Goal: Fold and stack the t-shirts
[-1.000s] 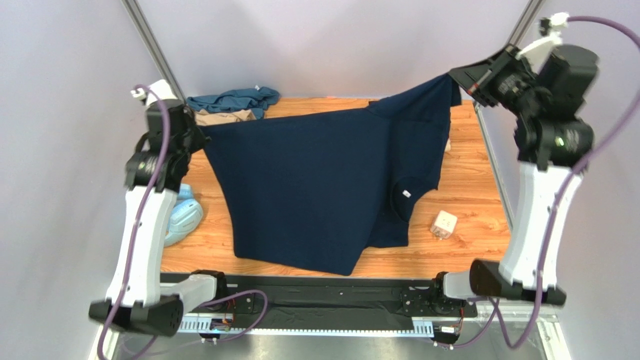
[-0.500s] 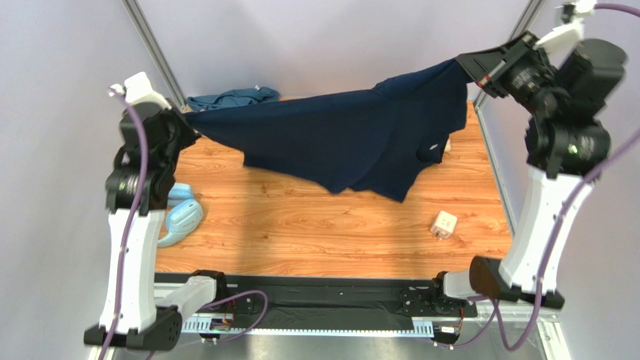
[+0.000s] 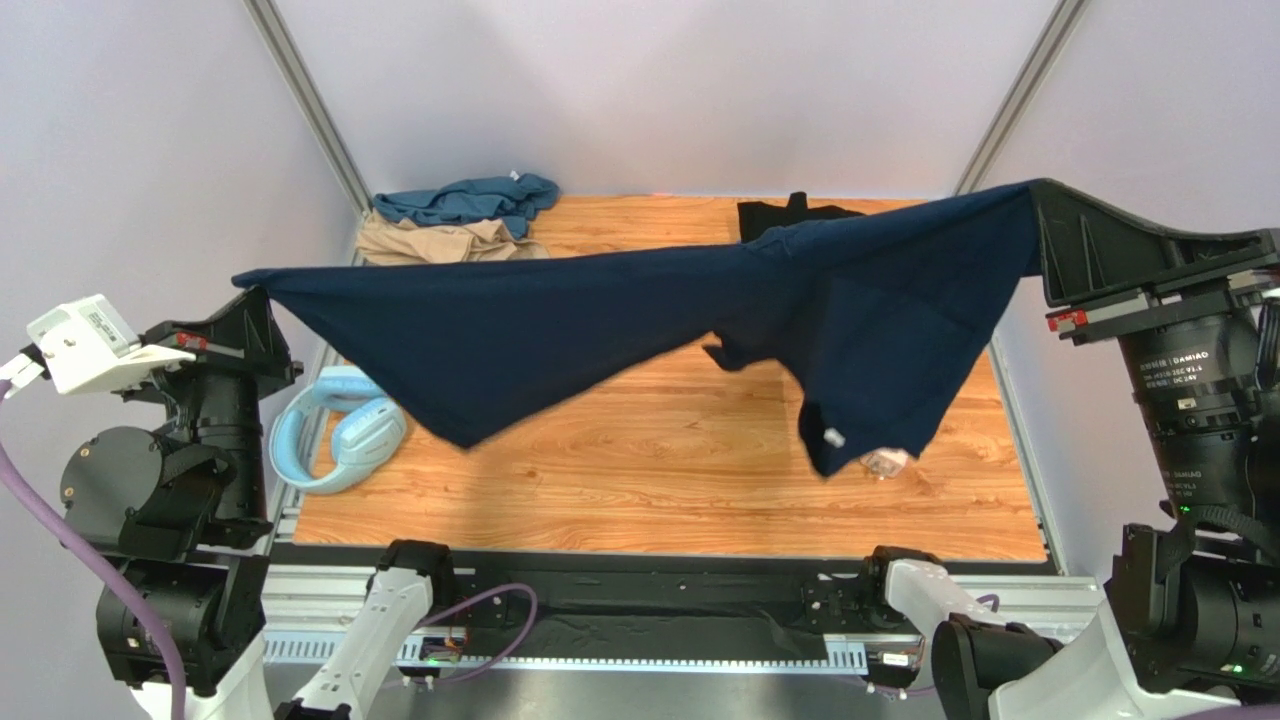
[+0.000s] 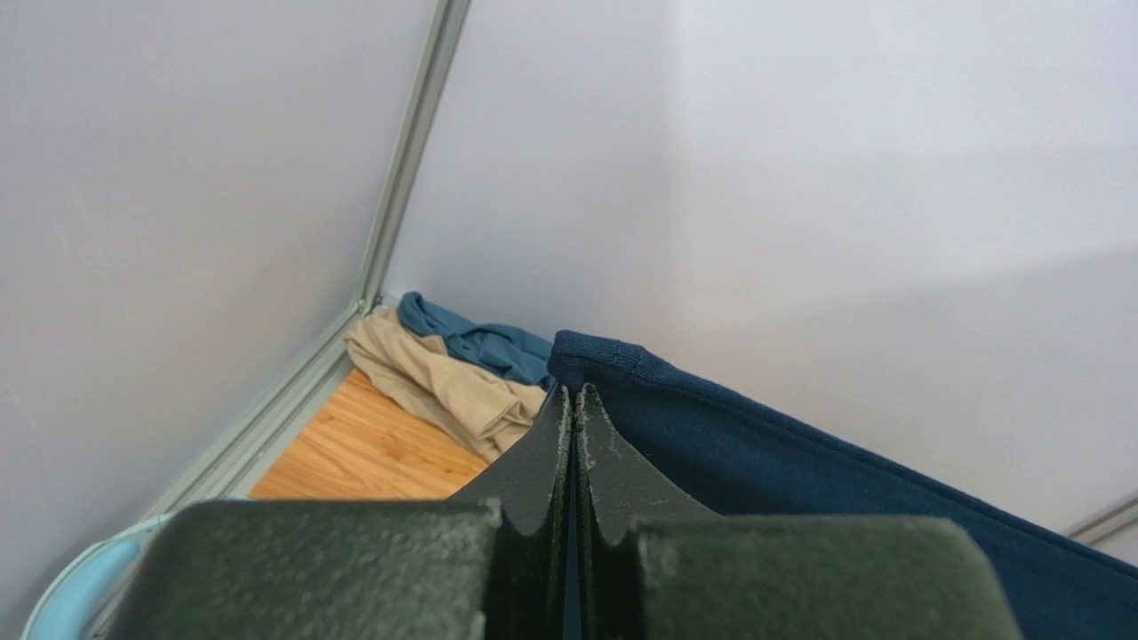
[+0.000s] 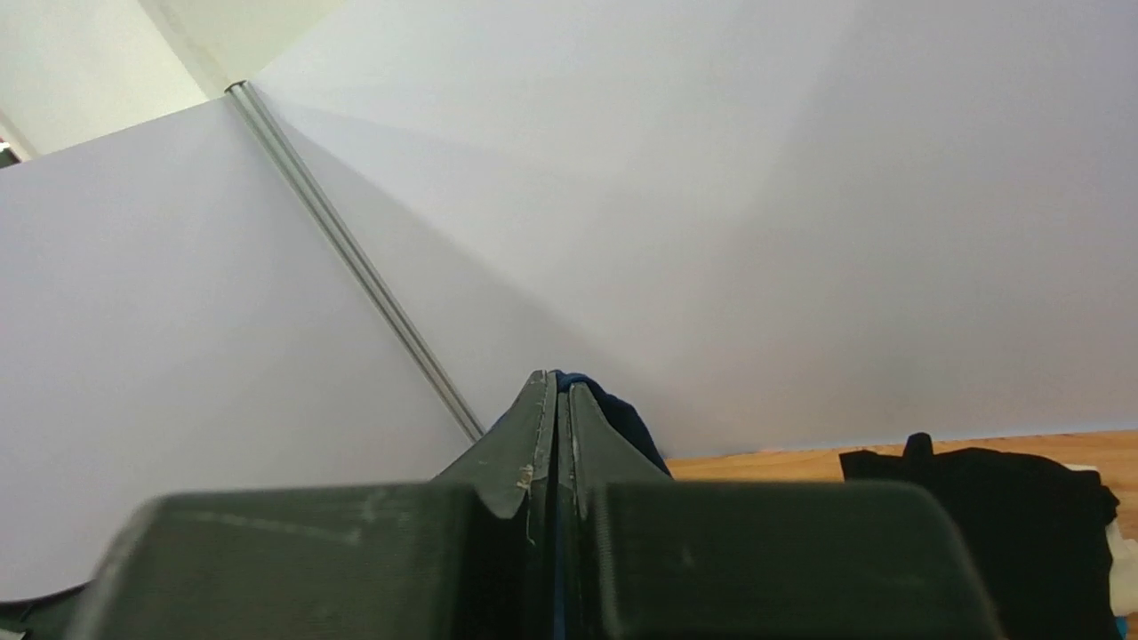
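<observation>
The dark navy t-shirt (image 3: 601,323) hangs stretched in the air above the table, held by two corners. My left gripper (image 3: 259,285) is shut on its left corner; the left wrist view shows the hem (image 4: 802,454) pinched at the fingertips of that gripper (image 4: 575,394). My right gripper (image 3: 1040,203) is shut on the right corner, with navy cloth (image 5: 621,420) poking past its tips (image 5: 558,380). The teal t-shirt (image 3: 466,200) and tan t-shirt (image 3: 436,237) lie crumpled at the back left. The black t-shirt (image 3: 781,215) lies at the back, partly behind the navy one.
A pair of pale blue headphones lies at the table's left edge. A small white cube (image 3: 890,462) peeks out under the hanging shirt at the right. Metal frame posts (image 3: 308,105) and grey walls close in the back corners.
Both arms have risen and swung toward the near side, lifting the navy t-shirt higher. It now hangs taut between the grippers.
</observation>
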Controlling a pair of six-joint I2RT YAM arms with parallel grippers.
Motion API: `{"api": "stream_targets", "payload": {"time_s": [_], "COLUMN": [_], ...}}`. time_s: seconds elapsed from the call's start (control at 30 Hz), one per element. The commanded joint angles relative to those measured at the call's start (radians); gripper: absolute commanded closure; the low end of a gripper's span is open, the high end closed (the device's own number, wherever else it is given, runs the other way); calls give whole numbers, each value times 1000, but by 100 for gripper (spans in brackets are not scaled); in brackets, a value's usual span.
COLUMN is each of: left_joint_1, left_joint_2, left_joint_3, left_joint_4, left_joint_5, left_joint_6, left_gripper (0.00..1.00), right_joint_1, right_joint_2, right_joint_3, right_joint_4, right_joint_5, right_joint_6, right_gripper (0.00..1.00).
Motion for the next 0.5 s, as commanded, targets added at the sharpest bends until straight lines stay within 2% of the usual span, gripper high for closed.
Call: {"api": "stream_targets", "payload": {"time_s": [0.0,0.23,0.47], "left_joint_1": [-27,-67,-70], "left_joint_2": [-4,54,184], "left_joint_3": [24,36,-122], "left_joint_4": [-19,-19,26], "left_joint_5": [-114,-172,-148], "left_joint_6": [11,49,41], "left_gripper": [100,100,100], "right_joint_1": [5,6,5], "right_joint_2": [14,81,98], "right_joint_3": [1,69,-240], "right_joint_4": [-37,-31,-8], "right_joint_5": [146,147,62], "right_joint_6": [-29,-40,-43], "right_gripper": [100,100,100]}}
